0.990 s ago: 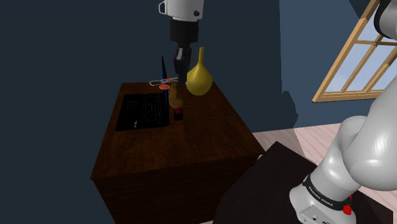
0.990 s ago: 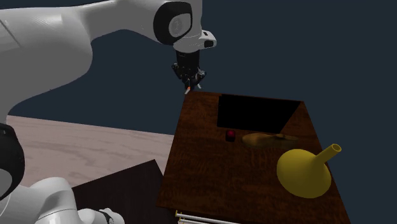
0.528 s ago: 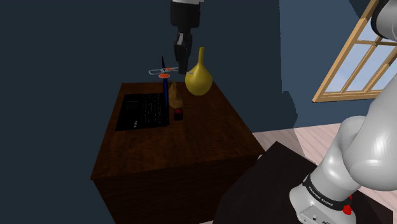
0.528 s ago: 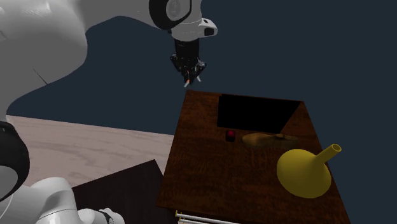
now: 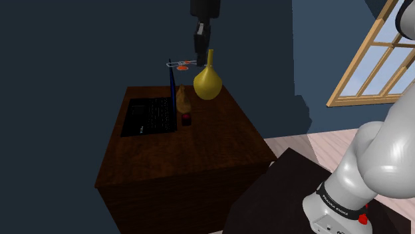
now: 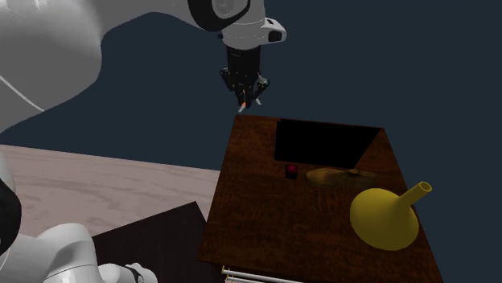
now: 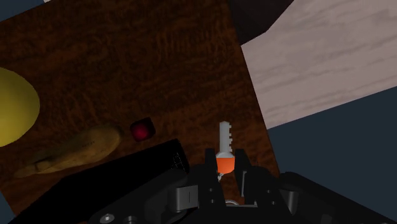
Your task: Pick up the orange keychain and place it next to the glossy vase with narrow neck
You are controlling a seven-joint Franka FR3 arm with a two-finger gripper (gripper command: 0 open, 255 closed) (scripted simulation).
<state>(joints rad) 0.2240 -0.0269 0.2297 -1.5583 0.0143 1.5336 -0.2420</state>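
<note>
Holding the orange keychain [image 7: 224,161] in the pincer [image 7: 226,173], which is clamped tight on its orange head. The pale grey key blade pokes out past the tips.

Shoulder view, left to right:
- Open black laptop [image 5: 149,116] on the left part of the counter [image 5: 199,153].
- Just beside the laptop's right edge: a brownish-yellow lumpy thing [image 5: 181,100] and a small dark red item [image 5: 187,119]. Can't tell what either is.
- Above those, the keychain is in the air, well clear of the counter. Its thin loops trail sideways from the pincer.
- Next right, near the counter's far corner: the vase [image 5: 207,81]. Yellow, glossy, round belly, narrow neck, upright.

From that angle the pincer looks right by the top of the neck. The second exterior view puts it above the counter edge behind the laptop, with the vase well apart at the other end. I read the closeness as line of sight only.

Progress: pick looks done, since the thing is gripped and airborne. Left to do: carry it across to the vase, come down on bare wood beside the belly, let go, back off. About halfway, I'd say.

Keychain look: small, orange head, grey key, thin loops. Probably light and dangly, likely to swing in transit.
</note>
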